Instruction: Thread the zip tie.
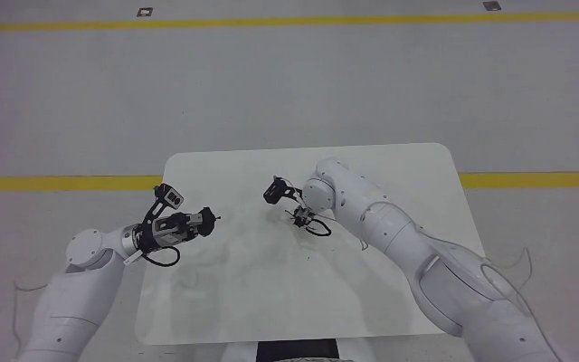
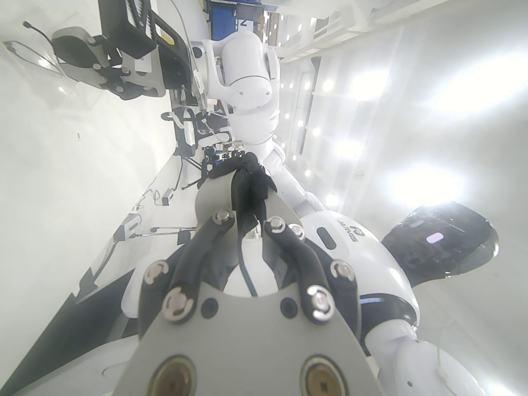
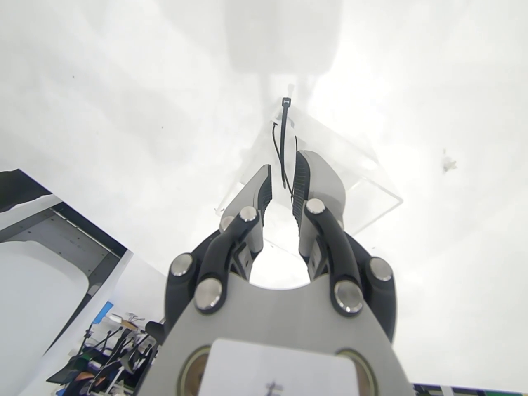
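Note:
A black zip tie (image 3: 284,137) lies along a clear plastic block (image 3: 371,191) on the white table, its head (image 3: 286,102) pointing away from the wrist. My right gripper (image 3: 282,162) is open, with one finger on each side of the tie and a visible gap. From above it sits near the table's middle (image 1: 297,217). My left gripper (image 2: 247,166) hangs off to the left (image 1: 206,221), well apart from the right one. It is shut on a thin black strip (image 2: 244,257) that runs back toward its palm. The left wrist view has the right gripper (image 2: 57,49) over the block.
The white table (image 1: 407,172) has bare surface all around the two grippers. A small white scrap (image 3: 447,163) lies beside the clear block. Grey floor with yellow lines surrounds the table.

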Robot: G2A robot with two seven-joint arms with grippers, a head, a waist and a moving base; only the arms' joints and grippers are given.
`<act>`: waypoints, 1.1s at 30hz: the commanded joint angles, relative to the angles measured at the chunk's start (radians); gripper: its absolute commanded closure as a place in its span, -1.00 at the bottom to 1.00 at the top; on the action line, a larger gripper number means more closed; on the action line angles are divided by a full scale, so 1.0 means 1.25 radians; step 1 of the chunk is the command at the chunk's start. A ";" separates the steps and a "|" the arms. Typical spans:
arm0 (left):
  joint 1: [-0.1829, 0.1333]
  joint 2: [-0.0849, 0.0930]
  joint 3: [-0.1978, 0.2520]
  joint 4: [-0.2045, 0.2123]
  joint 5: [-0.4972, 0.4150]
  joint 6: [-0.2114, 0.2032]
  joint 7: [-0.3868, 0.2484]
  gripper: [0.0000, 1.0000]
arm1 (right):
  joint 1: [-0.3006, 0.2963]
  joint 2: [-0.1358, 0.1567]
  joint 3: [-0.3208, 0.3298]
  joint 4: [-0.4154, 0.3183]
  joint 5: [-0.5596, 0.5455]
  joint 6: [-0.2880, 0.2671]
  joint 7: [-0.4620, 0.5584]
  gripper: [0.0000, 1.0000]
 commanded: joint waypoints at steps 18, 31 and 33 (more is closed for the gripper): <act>0.000 0.000 0.000 0.000 0.000 0.000 0.000 1.00 | 0.009 0.007 0.033 -0.016 -0.003 0.013 0.022 1.00; 0.000 0.000 0.000 0.000 0.000 0.000 0.000 1.00 | -0.095 0.123 0.215 -0.344 0.015 -0.001 -0.008 1.00; 0.000 0.000 0.000 0.000 0.000 0.000 0.000 1.00 | -0.110 0.141 0.218 -0.400 0.034 -0.001 -0.028 1.00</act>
